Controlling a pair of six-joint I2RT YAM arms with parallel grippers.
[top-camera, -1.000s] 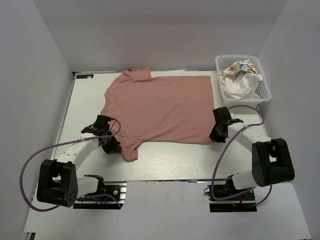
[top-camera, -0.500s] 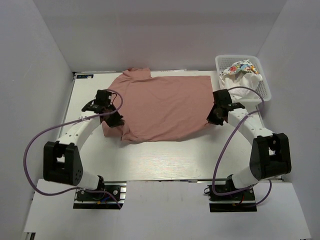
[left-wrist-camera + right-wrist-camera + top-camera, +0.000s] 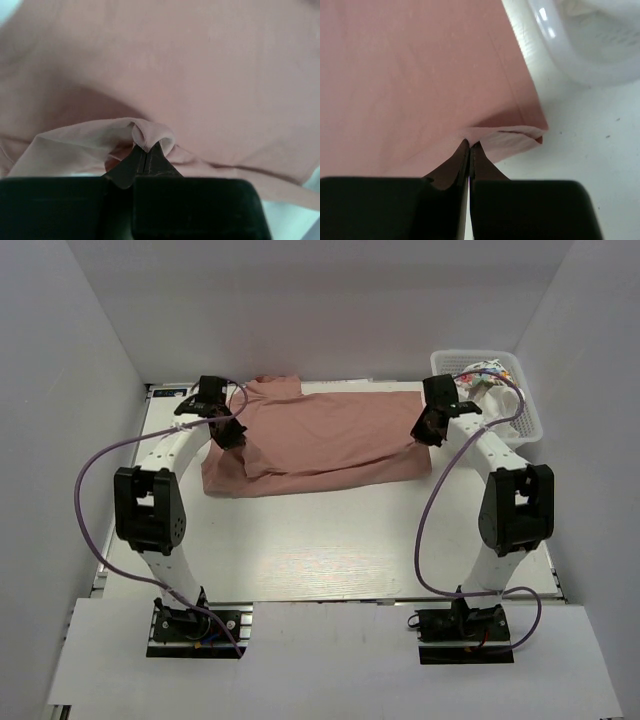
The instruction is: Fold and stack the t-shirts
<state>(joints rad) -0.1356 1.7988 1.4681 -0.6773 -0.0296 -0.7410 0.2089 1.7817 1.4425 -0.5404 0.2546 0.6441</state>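
As pink t-shirt (image 3: 330,435) edge sits clamped | left gripper (image 3: 145,151) | right gripper (image 3: 470,146)

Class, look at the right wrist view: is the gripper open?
No, the right gripper is closed, pinching an edge of the pink t-shirt.

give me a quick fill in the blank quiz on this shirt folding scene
The spread t-shirt is dusty ___ in colour.
The left tool and the right tool are both ___ on its cloth.
The basket sits at the far ___ corner of the table.
Missing words: pink; shut; right.
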